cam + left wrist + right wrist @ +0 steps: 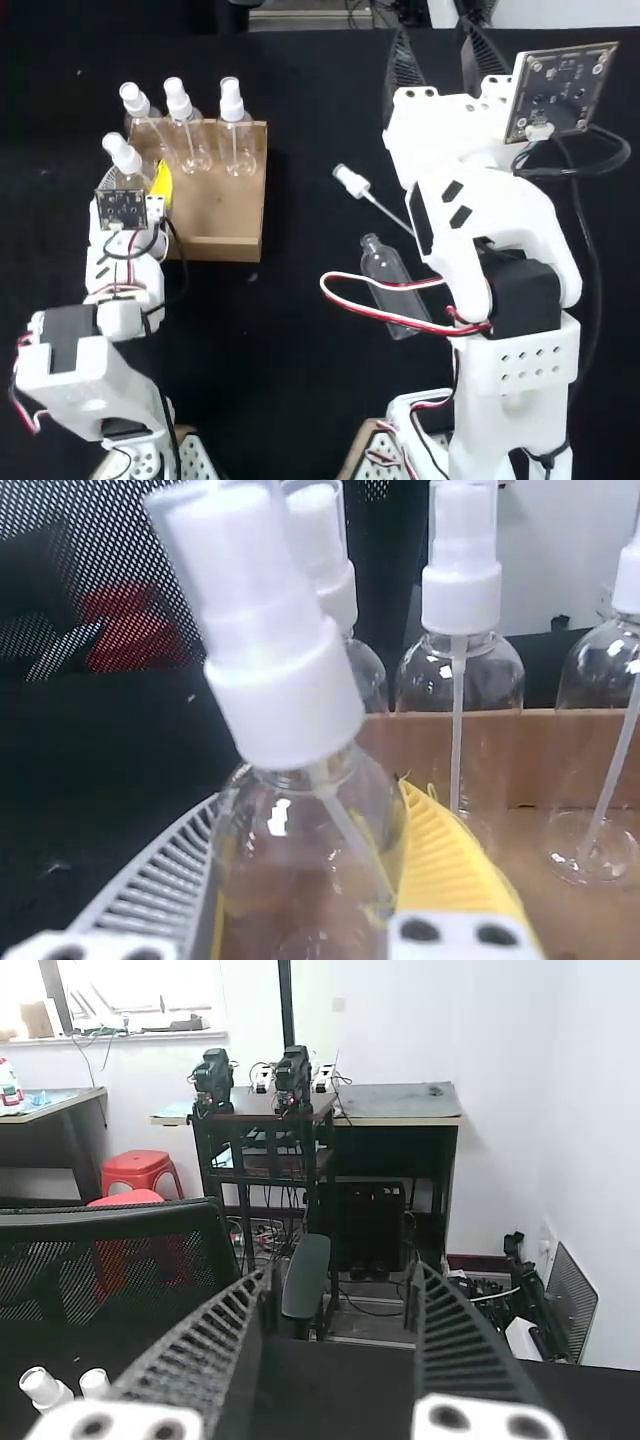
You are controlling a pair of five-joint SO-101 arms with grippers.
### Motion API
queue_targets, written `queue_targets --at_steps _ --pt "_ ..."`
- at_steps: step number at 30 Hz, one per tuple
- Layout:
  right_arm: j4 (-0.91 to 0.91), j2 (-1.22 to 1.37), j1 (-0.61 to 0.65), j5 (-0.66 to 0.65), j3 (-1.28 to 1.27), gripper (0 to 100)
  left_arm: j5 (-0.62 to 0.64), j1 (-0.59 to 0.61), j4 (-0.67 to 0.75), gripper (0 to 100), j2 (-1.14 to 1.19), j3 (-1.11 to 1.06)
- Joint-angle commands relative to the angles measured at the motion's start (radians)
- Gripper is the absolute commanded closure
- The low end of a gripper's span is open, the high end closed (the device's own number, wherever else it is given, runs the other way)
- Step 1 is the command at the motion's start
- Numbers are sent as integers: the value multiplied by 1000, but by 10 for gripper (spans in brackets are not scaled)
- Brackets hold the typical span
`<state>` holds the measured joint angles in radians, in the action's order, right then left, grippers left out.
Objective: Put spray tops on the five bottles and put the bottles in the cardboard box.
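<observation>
Nearest the arms' bases, a clear plastic bottle without a top (390,285) lies on its side on the black table (280,330), just in front of the right arm. Just beyond it a loose white spray top with a long thin tube (352,180) lies on the table, apart from that bottle.

On the other side, the left gripper (135,178) (315,810) has its grey and yellow fingers closed around a clear bottle fitted with a white spray top (125,160) (300,880). This held bottle leans a little and sits at the left edge of the shallow brown cardboard box (225,215) (500,740); whether it is inside the wall or just outside cannot be told.

Further back, three more capped clear bottles (180,125) (460,670) stand upright in a row along the box's far wall.

The right gripper (440,45) (340,1275) is raised above the table's far edge, facing the room, its fingers partly open and holding nothing.
</observation>
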<state>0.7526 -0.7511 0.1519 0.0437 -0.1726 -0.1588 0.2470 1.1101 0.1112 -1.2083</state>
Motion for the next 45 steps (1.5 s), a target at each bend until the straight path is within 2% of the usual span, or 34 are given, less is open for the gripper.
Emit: queue_targets --at_steps 1,4,7,10,20,25,29,35,45 --pt "-23 1 -12 2 48 815 -3 -8 32 963 61 97" --pt "-23 1 -12 2 48 815 -3 -8 35 938 95 104" --pt "-23 1 -12 2 48 815 6 -8 35 838 117 104" --pt "-23 1 -12 2 48 815 75 -5 31 758 121 104" --pt "-23 1 -12 2 48 815 83 2 31 745 118 101" --pt "-23 1 -12 2 48 815 18 2 31 745 118 97" --pt "-23 1 -12 2 48 815 17 10 37 745 117 97" --pt "-23 1 -12 2 48 815 25 15 34 646 117 96" --pt "-23 2 -11 2 48 815 17 54 38 656 110 88"
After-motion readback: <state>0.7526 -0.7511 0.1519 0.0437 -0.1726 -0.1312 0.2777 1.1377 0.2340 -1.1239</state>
